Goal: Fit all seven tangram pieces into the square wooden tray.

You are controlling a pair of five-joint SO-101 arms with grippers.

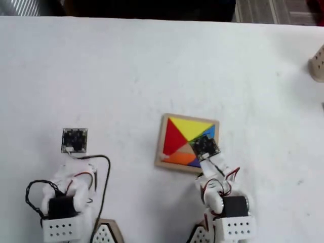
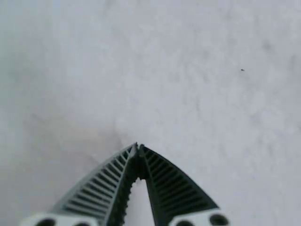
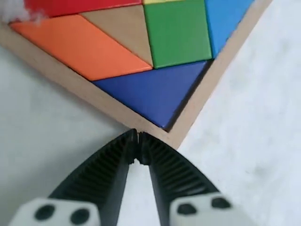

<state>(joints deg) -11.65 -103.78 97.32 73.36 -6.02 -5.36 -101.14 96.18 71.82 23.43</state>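
At far left of the white table (image 1: 152, 66): left arm parked, wrist over bare tabletop. Left gripper (image 2: 137, 147) closed, ribbed fingertips (image 2: 123, 157) meeting at a point, holding nothing.

Right of centre: square wooden tray (image 1: 159, 152), pale raised rim, sitting slightly rotated on the table. Contents, left to right:
- red triangle (image 1: 173, 137), large, filling the left side
- orange parallelogram (image 3: 80, 44) along the near rim
- wood-coloured triangle (image 3: 124, 26) between orange and green; cannot tell whether this is an unpainted piece or bare tray floor
- yellow triangle (image 1: 190, 126), large, along the far rim
- green square (image 3: 178, 32) near the middle
- dark blue triangle (image 3: 150, 92) filling the near corner
- light blue triangle (image 3: 225, 16) against the right rim

Coloured pieces lie flat, edges flush, all inside the rim.

Right arm: wrist over the tray's near right corner. Right gripper (image 3: 138, 136) closed and empty, tips at the outer edge of the rim just beside that corner.

Far right table edge: tan perforated object (image 1: 317, 63).
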